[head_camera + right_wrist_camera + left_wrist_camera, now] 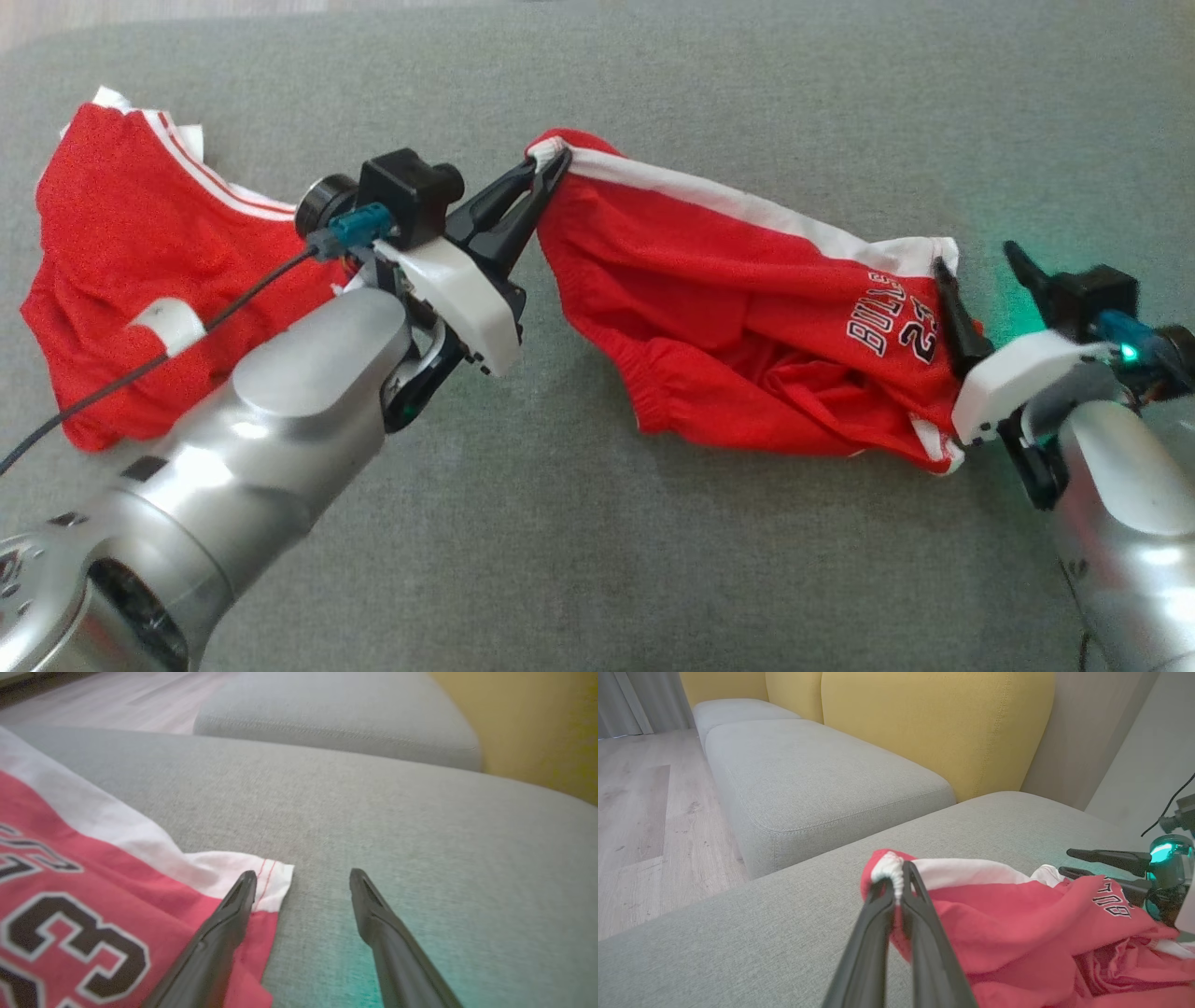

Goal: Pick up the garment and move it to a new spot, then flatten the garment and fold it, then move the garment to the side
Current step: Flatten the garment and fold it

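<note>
Red shorts [728,308] are laid on the grey sofa [653,560], stretched between the two grippers. The white-banded corner is pinched by the left gripper [551,168], jaws shut narrow on the cloth. The right gripper [977,259] is set at the hem corner by the printed number, jaws wide, one side over the white hem, the other over bare sofa. A second red garment [121,243] is seen far left.

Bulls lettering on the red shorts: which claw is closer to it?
Right. The right gripper stands open just beside the lettering. The left gripper is clamped on the far end of the shorts.
</note>
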